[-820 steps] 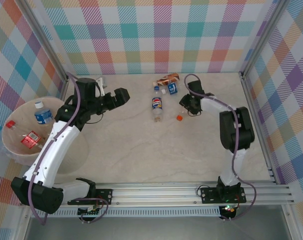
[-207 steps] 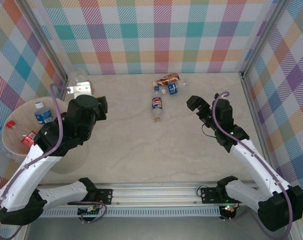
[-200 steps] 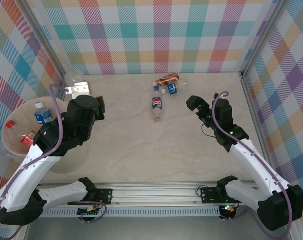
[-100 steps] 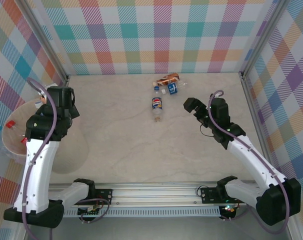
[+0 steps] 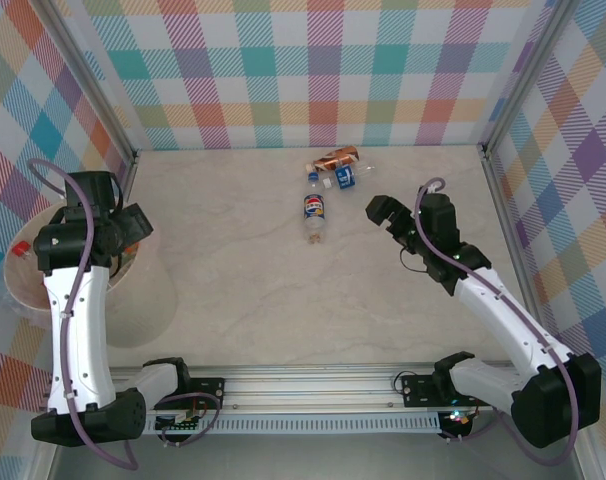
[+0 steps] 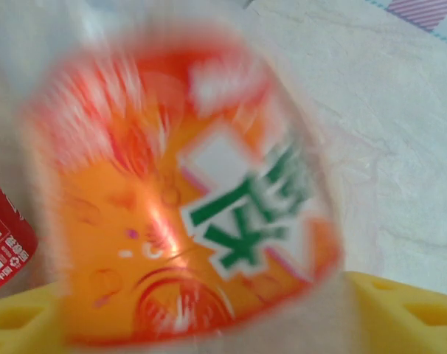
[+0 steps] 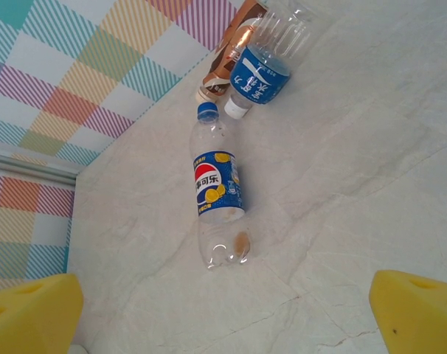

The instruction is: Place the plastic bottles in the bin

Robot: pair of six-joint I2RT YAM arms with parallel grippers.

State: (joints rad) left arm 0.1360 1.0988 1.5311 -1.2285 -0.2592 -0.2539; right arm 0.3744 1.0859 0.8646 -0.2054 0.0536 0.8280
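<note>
A: See the bin (image 5: 19, 292) anywhere?
B: At nine o'clock on the counter (image 5: 283, 290), seen from above. Round, translucent, pale pink-white plastic, partly covered by the left arm (image 5: 78, 320).
A: And the left gripper (image 5: 133, 228)?
B: Over the bin's two o'clock rim. Through its wrist camera: yellow foam pads (image 6: 408, 310) at five and seven o'clock, far apart, with an orange-labelled bottle (image 6: 186, 199) between them. Glossy film label, green-and-white lettering, all smeared by blur. Cannot tell whether pinched or loose. At eight o'clock, a red-labelled bottle (image 6: 6, 240), cut off by the edge.
A: Right gripper (image 5: 388, 218)?
B: Jaws spread wide, nothing between its yellow pads (image 7: 419, 306). Hanging at three o'clock of the Pepsi bottle (image 5: 314, 212), clear of it.
A: Describe that one.
B: Lying flat on the pale, marbled, stone-look counter. Clear ribbed plastic, blue label, blue cap pointing to twelve o'clock, a brown spot near the base.
A: Others near it?
B: Two, at twelve to one o'clock, close to the checked back wall (image 5: 323, 70). A blue-labelled bottle (image 7: 260, 74), clear, ridged, white cap, lying slantwise. Touching or overlapping it, a brown-labelled bottle (image 7: 231, 48) with a shiny coppery wrap. Both just beside the Pepsi cap, well apart from the bin.
</note>
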